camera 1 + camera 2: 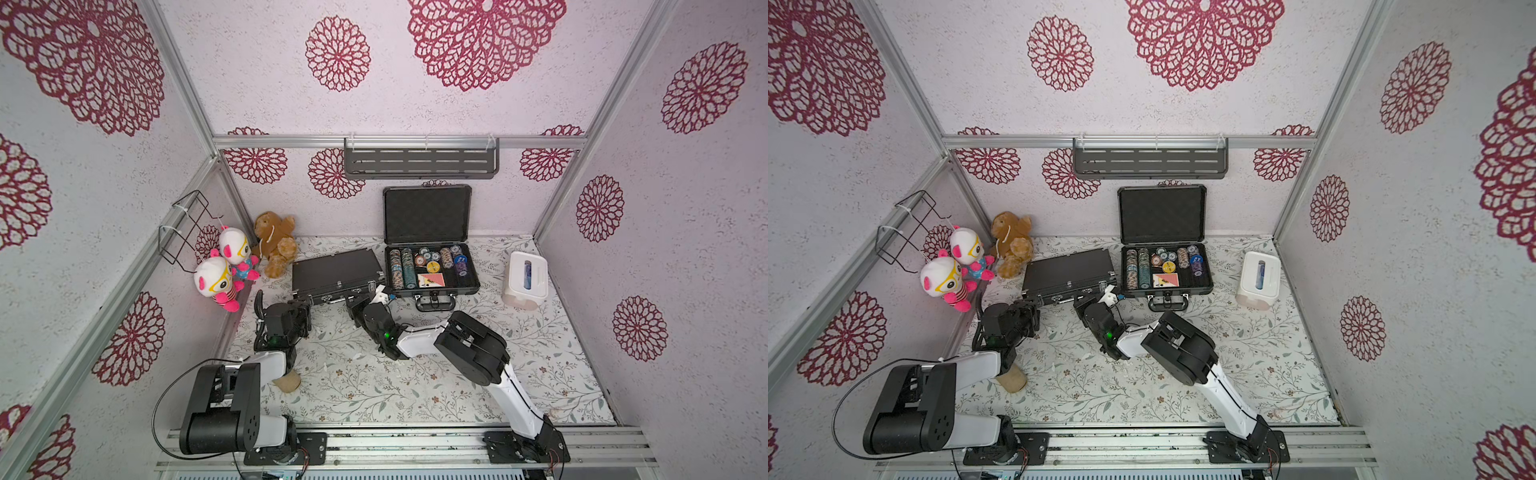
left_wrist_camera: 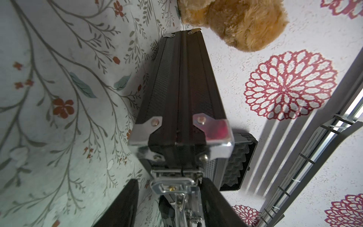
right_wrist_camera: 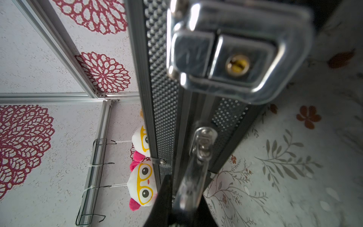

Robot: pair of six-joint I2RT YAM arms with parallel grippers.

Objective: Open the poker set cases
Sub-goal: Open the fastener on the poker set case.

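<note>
Flat black case [image 1: 336, 272] lies closed on the table [image 1: 436, 386], back-left of centre, handle side toward the robot. Just beside it on its right is the thicker case [image 1: 432, 270], open, lid upright against the back wall, w/ chips and cards in the tray.

L arm: elbow folded high near the front rail, forearm reaching back to the flat case's front-left corner. Left gripper [image 1: 305, 303] is there, rolled on its side. In the left wrist view, left gripper [image 2: 170, 182] has its jaws apart, straddling a silver latch [image 2: 174, 184], and one finger [image 2: 121, 204] stands clear of it w/ table showing between. Contact of the other finger is unclear.

R arm: stretched diagonally from the front-right base, wrist bent toward the flat case's front-right end. Right gripper [image 1: 368, 298] is at that front edge w/ its jaws closed. In the right wrist view, the silver handle [image 3: 196, 161] runs down between the dark fingers [image 3: 163, 196]; can't tell if it is pinched. Second latch [image 3: 235, 59] is very close and blurred.

Fingertips are mostly hidden by the wrists in both top views.

Outward: brown plush [image 1: 276, 245] behind the flat case, white plush pair [image 1: 224, 266] at the left wall, tissue box [image 1: 525, 280] far right, and a beige tube [image 1: 289, 380] partly under the L arm.
</note>
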